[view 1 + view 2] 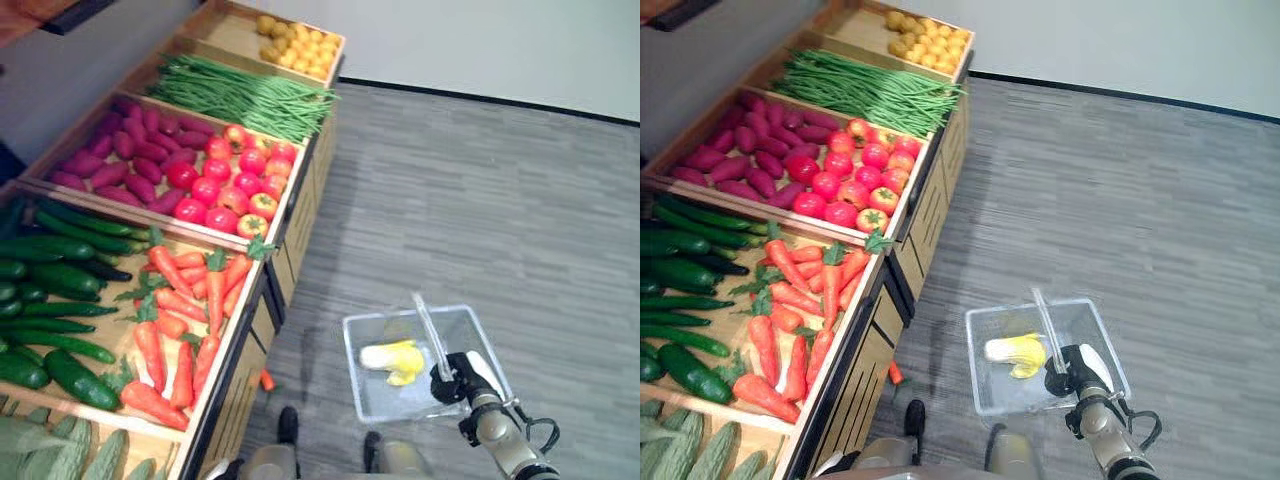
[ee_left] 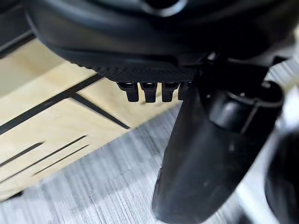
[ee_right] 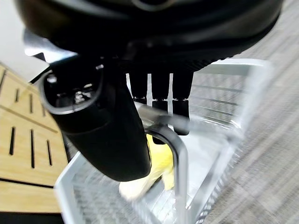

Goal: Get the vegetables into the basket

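So the job looks barely started, going by how things lie: the basket (image 1: 372, 398) has just one pale yellow-white vegetable (image 1: 392, 360) in it, probably a little cabbage, lying toward its stand-side wall, and nearly everything else is on the wooden stand (image 1: 300, 205). Going left to right, the stand's compartments are packed: cucumbers (image 1: 50, 290) at the left edge with some pale green gourds (image 1: 60, 450) in the near corner, then carrots (image 1: 185, 320) beside them; further back purple sweet potatoes (image 1: 115, 160) and tomatoes (image 1: 235, 185), then green beans (image 1: 245, 95), then yellow fruit-looking things (image 1: 295, 42) in the far corner. One stray carrot (image 1: 267, 380) sits on the floor (image 1: 480, 200) just beside the stand's base. Right of that, the clear basket hangs from the right hand (image 1: 455, 380), whose fingers are curled around the basket handle (image 1: 430, 335). The left hand (image 2: 196, 140) hangs by the stand's front with fingers relaxed, holding nothing. Lots left to load, probably.
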